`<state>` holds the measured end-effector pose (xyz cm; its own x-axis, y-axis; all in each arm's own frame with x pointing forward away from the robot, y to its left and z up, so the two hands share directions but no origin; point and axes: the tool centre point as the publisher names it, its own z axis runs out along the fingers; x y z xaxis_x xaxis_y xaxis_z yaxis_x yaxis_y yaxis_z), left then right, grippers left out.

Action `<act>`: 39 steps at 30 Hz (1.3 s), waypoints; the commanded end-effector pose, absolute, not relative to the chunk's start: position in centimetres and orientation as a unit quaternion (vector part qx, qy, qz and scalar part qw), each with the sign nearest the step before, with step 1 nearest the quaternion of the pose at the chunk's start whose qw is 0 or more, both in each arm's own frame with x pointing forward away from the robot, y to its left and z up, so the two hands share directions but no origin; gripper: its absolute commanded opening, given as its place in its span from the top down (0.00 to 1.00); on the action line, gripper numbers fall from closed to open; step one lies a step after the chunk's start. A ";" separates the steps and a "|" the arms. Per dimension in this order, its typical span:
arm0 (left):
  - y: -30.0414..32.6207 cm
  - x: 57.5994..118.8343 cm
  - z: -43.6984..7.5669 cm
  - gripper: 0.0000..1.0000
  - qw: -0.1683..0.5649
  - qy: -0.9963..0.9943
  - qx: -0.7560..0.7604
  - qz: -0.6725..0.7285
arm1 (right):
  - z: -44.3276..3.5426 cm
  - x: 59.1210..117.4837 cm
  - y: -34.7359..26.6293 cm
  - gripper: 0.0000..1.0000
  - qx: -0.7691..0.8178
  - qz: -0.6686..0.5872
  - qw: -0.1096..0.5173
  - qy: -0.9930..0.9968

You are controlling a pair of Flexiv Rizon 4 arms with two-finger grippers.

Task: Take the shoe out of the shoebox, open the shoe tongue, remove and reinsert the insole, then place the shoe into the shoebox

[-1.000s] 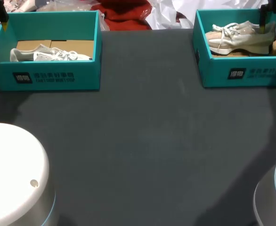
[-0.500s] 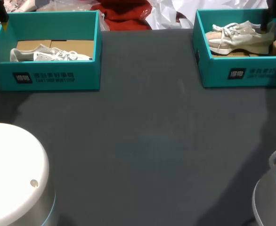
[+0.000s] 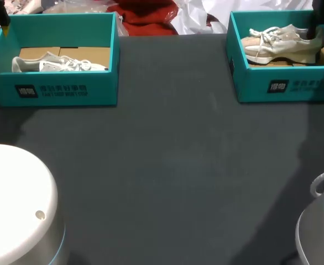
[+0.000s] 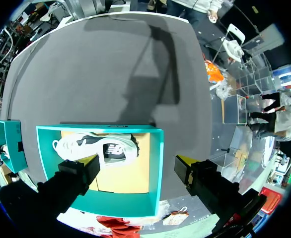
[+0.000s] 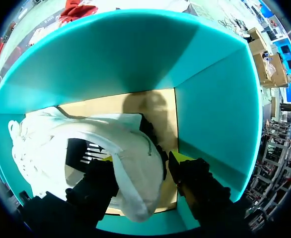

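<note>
right gripper (image 5: 141, 158) is sinking deeper into the shoebox (image 5: 212, 99) | fingers (image 5: 197, 186) spread, straddling the shoe (image 5: 135, 178) at its heel, not yet pinching | lift-out grasp is nearing

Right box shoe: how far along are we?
Nothing looks done yet: the shoe lies in its box. In hand: the right claw is down inside the box at the shoe's heel; whether it grips is unclear. The left claw hangs open over the other box. Left: lifting it out and every step after.
</note>
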<state>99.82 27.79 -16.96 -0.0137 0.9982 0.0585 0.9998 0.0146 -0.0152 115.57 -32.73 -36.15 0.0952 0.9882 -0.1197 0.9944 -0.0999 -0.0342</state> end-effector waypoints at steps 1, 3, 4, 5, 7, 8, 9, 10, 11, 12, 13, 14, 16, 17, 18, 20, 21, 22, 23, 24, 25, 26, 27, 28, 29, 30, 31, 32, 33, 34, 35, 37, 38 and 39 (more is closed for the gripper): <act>27.8 99.8 -16.9 0.00 0.026 -0.711 -0.702 -0.016 | -36.6 116.3 -32.8 0.51 0.739 -0.067 0.013 0.670; 27.8 99.8 -16.9 0.00 0.026 -0.711 -0.702 -0.016 | -36.7 116.3 -32.8 0.57 0.739 -0.067 0.012 0.670; 27.8 99.8 -16.9 0.00 0.026 -0.711 -0.702 -0.016 | -36.7 116.3 -32.8 0.64 0.739 -0.067 0.011 0.670; 27.8 99.8 -16.9 0.00 0.026 -0.711 -0.702 -0.016 | -36.7 116.3 -32.7 0.75 0.740 -0.067 0.010 0.670; 27.8 99.8 -16.9 0.00 0.026 -0.711 -0.702 -0.016 | -36.6 116.2 -32.7 1.00 0.740 -0.067 0.010 0.669; 27.8 99.8 -16.9 0.00 0.026 -0.711 -0.702 -0.016 | -36.5 116.2 -32.7 1.00 0.741 -0.067 0.011 0.669; 27.8 99.8 -16.9 0.00 0.026 -0.711 -0.702 -0.016 | -36.4 116.2 -32.7 1.00 0.741 -0.067 0.012 0.668; 27.8 99.8 -16.9 0.00 0.026 -0.711 -0.702 -0.016 | -36.3 116.1 -32.7 1.00 0.742 -0.067 0.013 0.667; 27.8 99.8 -16.9 0.00 0.026 -0.711 -0.702 -0.016 | -36.2 116.1 -32.7 1.00 0.742 -0.066 0.014 0.667; 27.8 99.8 -16.9 0.00 0.026 -0.711 -0.702 -0.016 | -36.2 116.0 -32.7 1.00 0.742 -0.066 0.015 0.667; 27.8 99.8 -16.9 0.00 0.026 -0.711 -0.702 -0.016 | -36.1 116.0 -32.7 1.00 0.743 -0.065 0.015 0.666; 27.8 99.8 -16.9 0.00 0.026 -0.711 -0.702 -0.016 | -36.0 115.9 -32.7 1.00 0.743 -0.065 0.016 0.666; 27.8 99.8 -16.9 0.00 0.026 -0.711 -0.702 -0.016 | -35.9 115.8 -32.7 1.00 0.743 -0.065 0.019 0.666; 27.8 99.8 -16.9 0.00 0.026 -0.711 -0.702 -0.016 | -35.8 115.7 -32.7 1.00 0.744 -0.065 0.020 0.665; 27.8 99.8 -16.9 0.00 0.026 -0.711 -0.702 -0.016 | -35.6 115.6 -32.8 1.00 0.745 -0.064 0.022 0.664; 27.8 99.8 -16.9 0.00 0.026 -0.711 -0.702 -0.016 | -35.3 115.4 -32.8 1.00 0.746 -0.063 0.025 0.663; 27.8 99.8 -16.9 0.00 0.026 -0.711 -0.702 -0.016 | -35.2 115.4 -32.8 1.00 0.746 -0.063 0.026 0.663; 27.8 99.8 -16.9 0.00 0.026 -0.711 -0.702 -0.016 | -35.0 115.3 -32.8 1.00 0.746 -0.063 0.028 0.662; 27.8 99.8 -16.9 0.00 0.026 -0.711 -0.702 -0.016 | -34.7 115.3 -32.8 1.00 0.747 -0.062 0.030 0.662; 27.8 99.8 -16.9 0.00 0.026 -0.711 -0.702 -0.016 | -34.5 115.2 -32.9 1.00 0.747 -0.061 0.033 0.661; 27.8 99.8 -16.9 0.00 0.026 -0.711 -0.702 -0.016 | -34.3 115.2 -32.9 1.00 0.748 -0.060 0.034 0.661; 27.8 99.8 -16.9 0.00 0.026 -0.711 -0.702 -0.016 | -33.9 115.1 -32.9 1.00 0.748 -0.060 0.038 0.660; 27.8 99.8 -16.9 0.00 0.026 -0.711 -0.702 -0.016 | -33.6 115.0 -32.9 1.00 0.750 -0.059 0.042 0.658; 27.8 99.8 -16.9 0.00 0.026 -0.711 -0.702 -0.016 | -33.3 115.0 -33.0 1.00 0.750 -0.058 0.044 0.657; 27.8 99.8 -16.9 0.00 0.026 -0.711 -0.702 -0.016 | -33.0 115.0 -33.0 1.00 0.751 -0.057 0.047 0.656; 27.8 99.8 -16.9 0.00 0.026 -0.711 -0.702 -0.016 | -32.6 114.9 -33.0 1.00 0.751 -0.053 0.048 0.656; 27.8 99.8 -16.9 0.00 0.026 -0.711 -0.702 -0.016 | -32.3 114.9 -33.0 1.00 0.752 -0.051 0.049 0.656; 27.8 99.8 -16.9 0.00 0.026 -0.711 -0.702 -0.016 | -31.9 114.9 -33.0 1.00 0.752 -0.051 0.055 0.655; 27.8 99.8 -16.9 0.00 0.026 -0.711 -0.702 -0.016 | -31.6 114.9 -33.0 1.00 0.751 -0.052 0.058 0.656; 27.8 99.8 -16.9 0.00 0.026 -0.711 -0.702 -0.016 | -31.2 115.0 -33.1 1.00 0.751 -0.052 0.060 0.656; 27.8 99.8 -16.9 0.00 0.026 -0.711 -0.702 -0.016 | -30.9 114.9 -33.2 1.00 0.751 -0.052 0.064 0.655; 27.8 99.8 -16.9 0.00 0.026 -0.711 -0.702 -0.016 | -30.2 114.9 -33.3 1.00 0.751 -0.052 0.067 0.655; 27.8 99.8 -16.9 0.00 0.026 -0.711 -0.702 -0.016 | -29.9 114.9 -33.4 1.00 0.752 -0.052 0.070 0.654; 27.8 99.8 -16.9 0.00 0.026 -0.711 -0.702 -0.016 | -29.5 114.9 -33.4 1.00 0.752 -0.051 0.073 0.653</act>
<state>99.82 27.79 -16.96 -0.0137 0.9982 0.0585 0.9998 0.0146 -0.0152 116.15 -33.67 -31.03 0.1381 0.9759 -0.1691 0.9903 -0.1383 0.0109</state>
